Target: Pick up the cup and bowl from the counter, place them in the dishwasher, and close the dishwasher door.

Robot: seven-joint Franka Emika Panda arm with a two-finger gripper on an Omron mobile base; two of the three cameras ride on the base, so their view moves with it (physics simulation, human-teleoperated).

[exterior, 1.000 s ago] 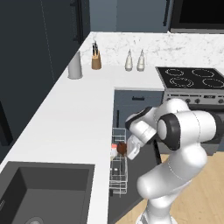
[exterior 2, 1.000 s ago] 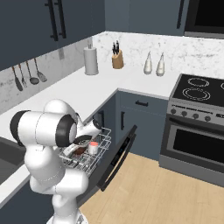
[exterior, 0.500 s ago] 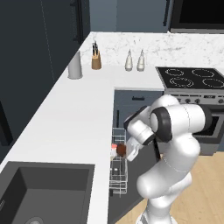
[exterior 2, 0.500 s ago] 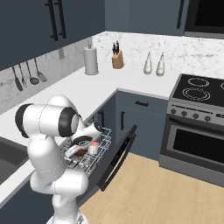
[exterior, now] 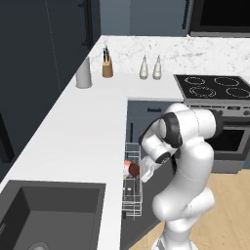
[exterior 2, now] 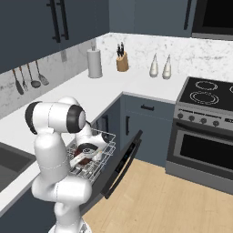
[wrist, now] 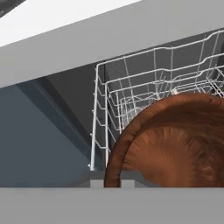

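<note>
Since the earlier frames the arm has folded in further, its dark elbow joint swinging toward the counter (exterior: 73, 141) while the hand stays low over the pulled-out rack (exterior 2: 105, 146). Nothing else in the kitchen has shifted.

The gripper (exterior: 138, 172) sits beside the middle of the rack, on its right side, just below the counter edge in the left base view. Its jaws are nearly pressed together, pinching the rim of the bowl (wrist: 175, 144). In the hand view the reddish-brown bowl stands tilted on edge right before the camera, with the white wire rack behind it and the underside of the counter above. In the left base view the bowl (exterior: 134, 169) shows as a dark brown disc at the fingertips, over the rack wires. In the right base view the dark bowl (exterior 2: 86, 149) is held by the gripper over the rack, close beside the arm's white body.

The cup (exterior: 127, 164) shows as a small white shape with red at its top, just left of the bowl at the rack's counter side; whether it stands upright I cannot tell.

The dishwasher door (exterior 2: 122, 163) hangs open, tilted down and outward to the right of the rack in the right base view. The dishwasher (exterior: 132, 195) is set under the counter, left of the oven (exterior 2: 200, 150).

On the far counter stand a grey canister (exterior: 83, 73), a knife block (exterior: 107, 67) and two pale bottles (exterior: 150, 68). A dark sink (exterior: 44, 210) is set into the near counter.
</note>
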